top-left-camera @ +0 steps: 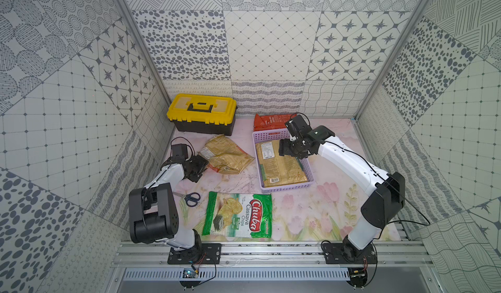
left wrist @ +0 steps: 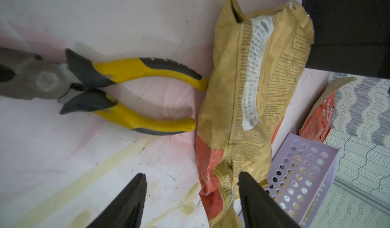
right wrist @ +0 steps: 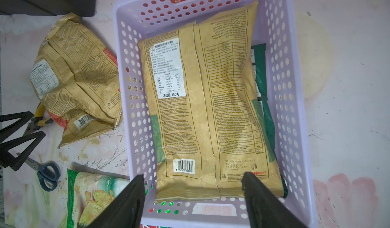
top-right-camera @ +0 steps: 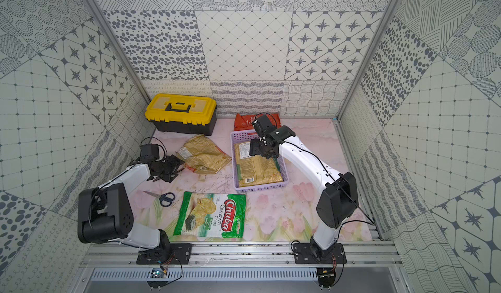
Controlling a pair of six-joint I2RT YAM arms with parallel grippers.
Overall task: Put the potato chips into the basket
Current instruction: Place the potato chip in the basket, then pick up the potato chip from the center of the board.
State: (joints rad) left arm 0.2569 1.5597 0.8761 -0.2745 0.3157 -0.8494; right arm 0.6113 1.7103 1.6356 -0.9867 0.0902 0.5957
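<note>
1. The step in hand appears to be the pick of the loose golden-tan bag (top-left-camera: 227, 156). It lies crumpled on the table (top-left-camera: 298, 213), just left of the basket (top-left-camera: 287, 187). The left gripper (top-left-camera: 196, 166) sits low at the bag's left end. In the left wrist view its jaws stand apart and straddle a corner of the bag, with one fingertip (left wrist: 249, 186) overlapping the foil. It grasps nothing yet.
2. The right gripper (right wrist: 193, 175) hovers over the basket with its jaws spread wide and empty. Below it a second golden-tan bag (right wrist: 200, 110) lies flat inside, on top of a dark green bag (right wrist: 261, 79).
3. Two bags seem to be in the basket and three out. Besides the loose tan one, the Chuba bag (top-left-camera: 240, 214) lies near centre and the orange-red bag (top-left-camera: 268, 122) lies just beyond the basket's far wall.
4. The next move likely calls for a firm pinch on that corner, a lift, and a carry rightward over the basket's left wall. The right arm would probably need to clear the space above the basket first.
5. The pliers (left wrist: 137, 89) reach the bag's edge with their handle tips, so dragging the bag could pull them along. The scissors (top-left-camera: 191, 198) lie on the near side and the toolbox (top-left-camera: 202, 114) at the far left. The basket is barely longer than a bag, so the bag should go in lengthwise. Bare table lies to the right of the basket.
</note>
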